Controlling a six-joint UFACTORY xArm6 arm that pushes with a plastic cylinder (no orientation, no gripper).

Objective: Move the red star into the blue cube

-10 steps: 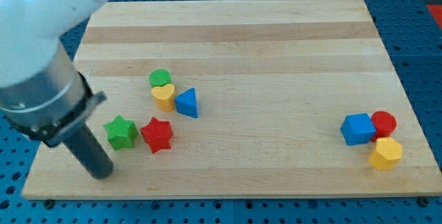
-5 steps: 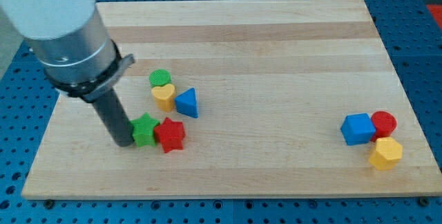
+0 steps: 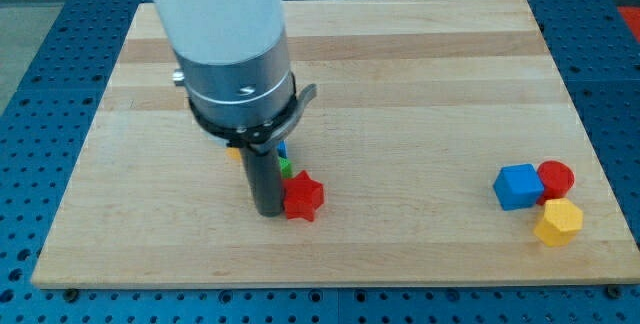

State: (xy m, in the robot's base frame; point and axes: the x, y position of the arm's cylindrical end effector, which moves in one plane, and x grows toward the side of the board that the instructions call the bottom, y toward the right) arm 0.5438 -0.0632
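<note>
Just right of my tip (image 3: 269,210), the red star (image 3: 303,198) is seen touching it; nothing is held. The blue cube (image 3: 518,187) lies well apart.

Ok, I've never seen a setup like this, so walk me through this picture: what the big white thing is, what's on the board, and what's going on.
The big white and grey shape is a robot arm. It has no hand; it ends in a straight dark rod, and the rod's lower end, my tip, slides over the pale wooden board to push blocks. There is only one camera, looking down on the board from above and in front.

My tip sits right against the view's left side of the red star block. Slivers of green, blue and yellow blocks peek out behind the arm; their shapes are hidden.

At the view's right lie a blue cube, a red round block and a yellow block, close together. Nothing is held; blocks are only pushed.
</note>
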